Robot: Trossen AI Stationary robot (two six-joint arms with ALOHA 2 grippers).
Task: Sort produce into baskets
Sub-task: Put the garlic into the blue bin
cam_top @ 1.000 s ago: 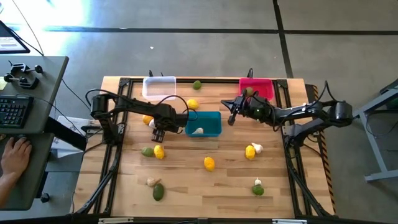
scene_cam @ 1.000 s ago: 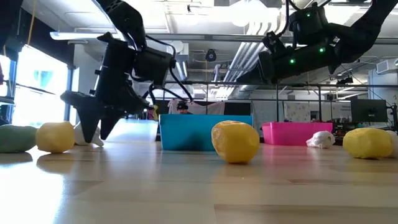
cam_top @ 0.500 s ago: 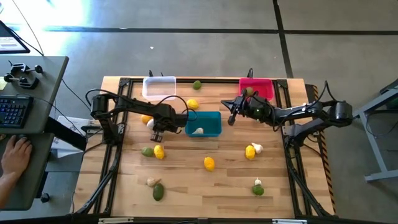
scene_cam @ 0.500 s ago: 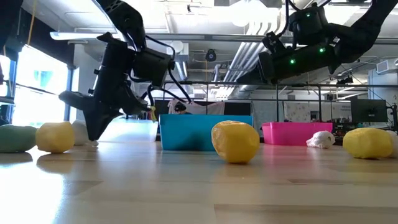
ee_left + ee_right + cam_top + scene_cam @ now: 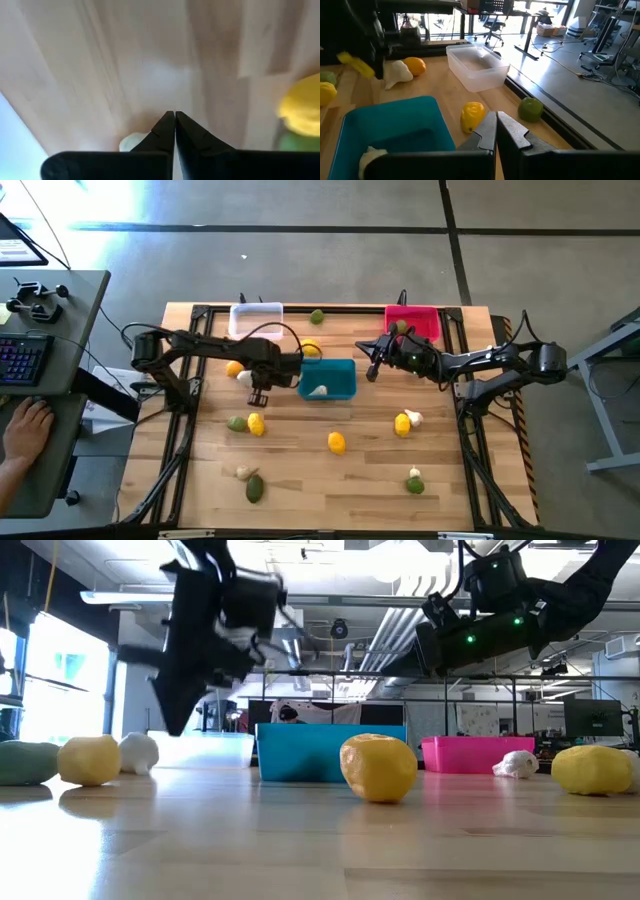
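Grey concrete floor (image 5: 330, 250) all around the wooden table (image 5: 330, 480), dark seams crossing it — bright glare in the upper left of the overhead frame. At the left edge, a grey desk (image 5: 55, 310) with a keyboard (image 5: 22, 358) and a person's hand (image 5: 25, 430) resting there. Across the room — ceiling pipes (image 5: 350, 640), a bright window (image 5: 60, 680) at left, office chairs (image 5: 495, 22) further back.

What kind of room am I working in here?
Probably a robotics lab or workshop: a wooden table on a concrete floor, a workstation desk with a keyboard beside it, and office chairs and cabled desks behind.
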